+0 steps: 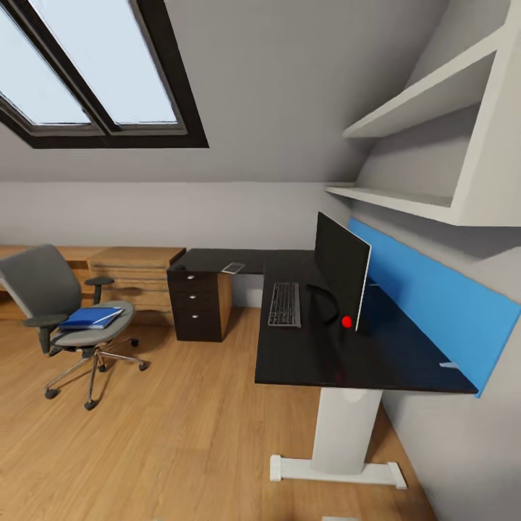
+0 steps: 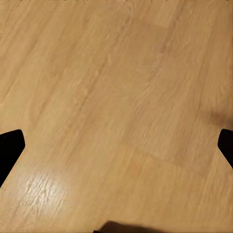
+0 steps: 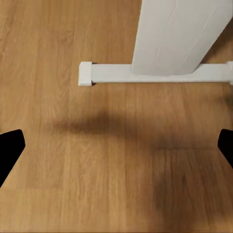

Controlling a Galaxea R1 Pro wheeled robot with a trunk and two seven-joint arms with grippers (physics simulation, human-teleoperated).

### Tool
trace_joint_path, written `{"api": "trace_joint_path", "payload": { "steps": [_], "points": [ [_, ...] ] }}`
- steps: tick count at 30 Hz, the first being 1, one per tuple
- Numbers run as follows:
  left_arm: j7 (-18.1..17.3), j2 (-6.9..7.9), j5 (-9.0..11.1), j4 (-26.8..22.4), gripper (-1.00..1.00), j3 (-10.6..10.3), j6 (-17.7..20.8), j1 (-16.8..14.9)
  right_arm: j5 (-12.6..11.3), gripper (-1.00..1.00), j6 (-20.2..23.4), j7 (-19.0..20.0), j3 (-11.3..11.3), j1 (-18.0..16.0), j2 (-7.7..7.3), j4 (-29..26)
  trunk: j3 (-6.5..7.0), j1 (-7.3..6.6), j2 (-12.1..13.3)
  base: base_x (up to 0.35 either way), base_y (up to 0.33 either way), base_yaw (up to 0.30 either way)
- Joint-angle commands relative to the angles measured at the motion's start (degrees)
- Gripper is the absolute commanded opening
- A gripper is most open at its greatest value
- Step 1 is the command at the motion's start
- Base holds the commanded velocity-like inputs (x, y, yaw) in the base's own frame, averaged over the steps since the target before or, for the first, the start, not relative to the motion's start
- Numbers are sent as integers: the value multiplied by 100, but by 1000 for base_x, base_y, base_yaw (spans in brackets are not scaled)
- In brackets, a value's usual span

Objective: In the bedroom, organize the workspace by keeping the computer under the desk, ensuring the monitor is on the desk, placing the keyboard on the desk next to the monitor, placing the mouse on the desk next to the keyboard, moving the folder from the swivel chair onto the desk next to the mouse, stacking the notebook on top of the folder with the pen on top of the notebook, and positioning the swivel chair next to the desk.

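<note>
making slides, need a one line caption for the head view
Blue folder on the swivel chair, away from the desk holding monitor and keyboard.

Head camera overlooks the desk (image 1: 362, 362); both wrist cameras face floor (image 2: 116, 97).

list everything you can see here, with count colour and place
desk: 1, black top on a white leg, against the right wall
monitor: 1, black, upright on the desk
keyboard: 1, dark grey, flat on the desk beside the monitor
red object: 1, red, on the desk at the monitor's base; too small to identify
swivel chair: 1, grey, on the floor at left, apart from the desk
folder: 1, blue, lying on the chair seat
drawer cabinet: 1, dark, under the far end of the desk
shelves: 2, white, on the wall above the desk
window: 1, black frame, in the sloped ceiling
floor: wood, tan
left gripper: black jaws wide apart, over bare floor
right gripper: black jaws wide apart, near the desk's foot
</note>
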Motion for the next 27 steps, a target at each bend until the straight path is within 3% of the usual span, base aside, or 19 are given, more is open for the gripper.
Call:
{"api": "trace_joint_path", "payload": {
  "steps": [1, 6, 20, 24, 27],
  "points": [
    [22, -2, 31, -9, 100, 5, 19, -4, -84, 100, -138, -24, -214, -8, 517, 514, -12, 0, -3, 25, 304, 219],
    [33, 1, 31, -4, 100, 6, 17, -1, -68, 100, -225, 5, -479, -8, 550, 563, -38, 0, -3, 109, 293, 224],
    [35, -6, 27, 0, 100, 5, 8, -2, 13, 100, -273, 262, -511, -8, 522, 608, -99, 0, -3, 239, 261, 239],
    [35, -7, 22, 0, 100, -10, 8, 0, 168, 100, -275, 267, -509, -8, 521, 617, -120, 0, -3, 252, 256, 220],
    [42, -11, 10, -3, 100, -18, -37, -3, 461, 100, -276, 270, -504, -8, 515, 625, -140, 0, -3, 280, 220, 177]
  ]
}}
